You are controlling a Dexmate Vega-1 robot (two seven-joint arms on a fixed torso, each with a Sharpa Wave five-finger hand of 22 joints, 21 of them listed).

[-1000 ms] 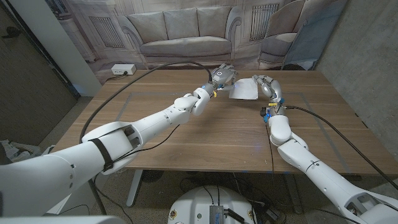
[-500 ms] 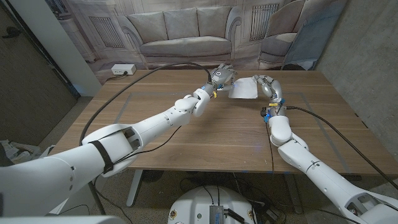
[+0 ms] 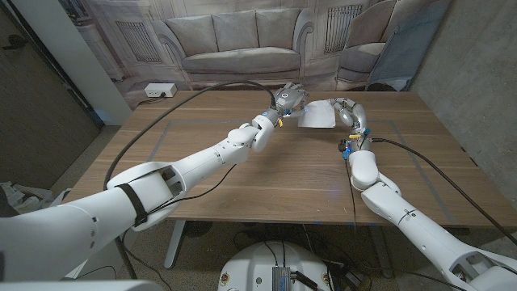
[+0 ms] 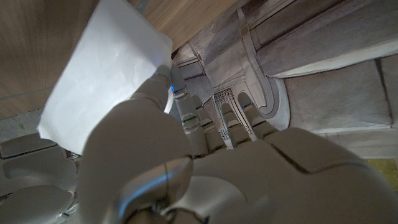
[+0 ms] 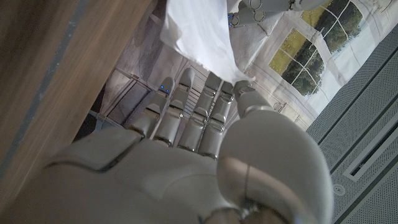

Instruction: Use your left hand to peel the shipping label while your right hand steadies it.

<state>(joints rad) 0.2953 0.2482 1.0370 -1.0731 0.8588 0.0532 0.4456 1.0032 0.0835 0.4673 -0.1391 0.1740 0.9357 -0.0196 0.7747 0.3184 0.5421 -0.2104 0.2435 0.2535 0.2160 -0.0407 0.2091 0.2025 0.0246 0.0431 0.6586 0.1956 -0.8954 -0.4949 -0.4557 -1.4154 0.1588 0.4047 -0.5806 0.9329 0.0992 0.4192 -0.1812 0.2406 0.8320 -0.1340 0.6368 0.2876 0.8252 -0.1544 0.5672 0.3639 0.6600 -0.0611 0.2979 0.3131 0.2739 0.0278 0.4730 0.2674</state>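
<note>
Label (image 3: pixel 316 117) is held up above the far middle of the table (image 3: pixel 266 174) in the head view, between both hands: left hand (image 3: pixel 287 99) at its left edge, right hand (image 3: pixel 347 111) at its right. Left wrist view: fingers (image 4: pixel 163 87) pinch the white sheet's corner. Right wrist view: fingers (image 5: pixel 239 92) are around its other edge, not yet closed on it.
</note>
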